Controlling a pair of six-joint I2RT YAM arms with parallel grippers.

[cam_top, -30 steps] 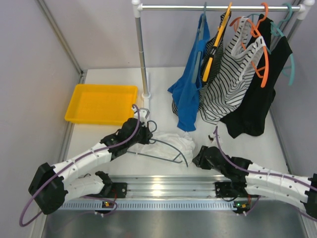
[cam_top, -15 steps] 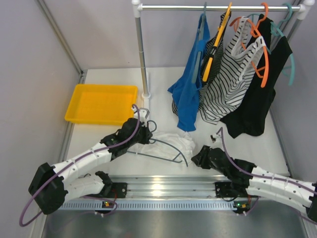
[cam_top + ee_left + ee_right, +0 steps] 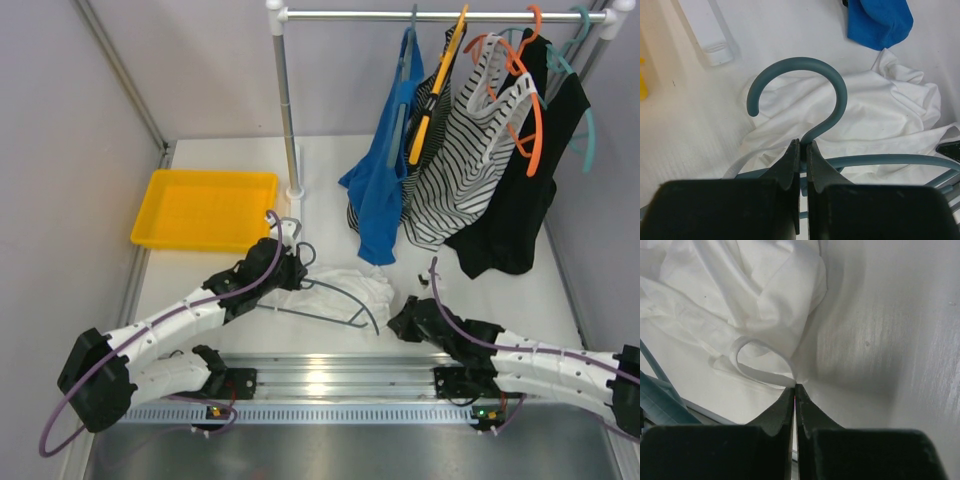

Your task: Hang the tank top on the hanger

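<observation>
While the surface (image 3: 500,290) carries the work close to the arms, the rail (image 3: 440,15) at the back holds the other clothes out of the way, and the yellow tray (image 3: 205,177) sits off to the left, well apart. Crumpled at the middle of the surface, just below the hanging blue top (image 3: 378,200), lies the tank top (image 3: 352,283). It is only partly on the hanger (image 3: 345,300), which rests across it with its arms over the cloth and its hook toward the left arm. Gripping the neck under the hook, the left hand (image 3: 801,146) is clamped tight on the hanger, probably to pin it steady as an anchor. Fully closed too, the right hand (image 3: 795,387) meets the cloth's right edge beside a looped strap and seems to nip that thin hem, likely so the opening can be drawn over a hanger arm.
</observation>
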